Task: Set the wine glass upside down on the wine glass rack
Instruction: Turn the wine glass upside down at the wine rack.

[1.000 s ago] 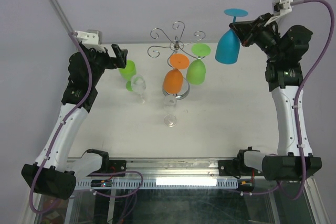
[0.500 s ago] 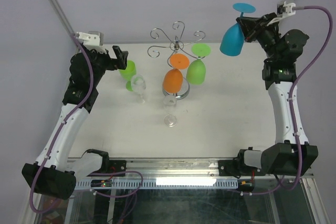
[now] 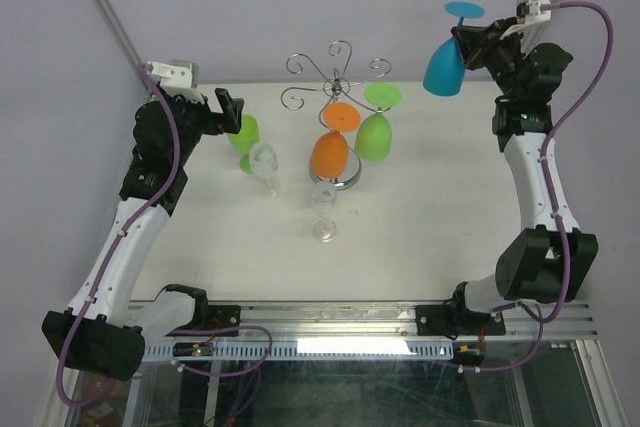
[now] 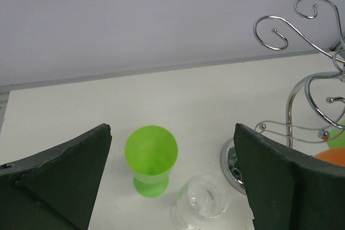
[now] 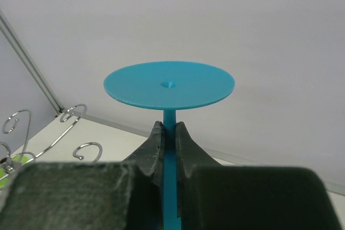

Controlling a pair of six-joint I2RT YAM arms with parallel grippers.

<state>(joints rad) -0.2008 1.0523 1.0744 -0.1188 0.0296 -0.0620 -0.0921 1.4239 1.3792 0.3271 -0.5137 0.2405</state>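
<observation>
Right gripper (image 3: 470,42) pinching stem of inverted blue wine glass (image 3: 442,69), high right of wine glass rack (image 3: 335,72), left gripper (image 3: 229,109) spread wide over upright green glass (image 4: 151,152)

left end effector (image 4: 172,133) wide open, arm extended forward; right end effector (image 5: 169,136) clamped, arm up high.

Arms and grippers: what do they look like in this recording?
Both the left arm and right arm: white link shells, black joints, a purple cable along each to a white wrist-mounted box. The left gripper and right gripper: black, wedge-shaped fingers.
</observation>
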